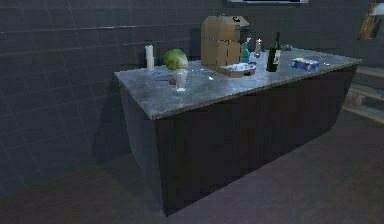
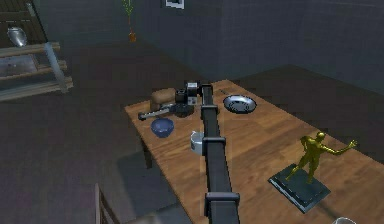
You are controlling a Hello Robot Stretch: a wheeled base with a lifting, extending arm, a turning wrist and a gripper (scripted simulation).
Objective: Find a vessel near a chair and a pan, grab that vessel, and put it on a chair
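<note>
Ahead, counter [image 1: 215,90] corner, open floor [image 1: 310,180] alongside.

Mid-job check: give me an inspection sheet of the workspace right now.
Surface: wooden table under the arm; stone counter ahead.
Job's things: blue bowl left of the arm in the arm side view; round grey dish right of it.
Clutter: gold statue and brown block on the table; bottle on the counter.
Grippers: gripper near the brown block; cannot tell whether it holds anything.
Cables: nothing seen.
Surroundings: shelves, potted plant, dark walls.
</note>
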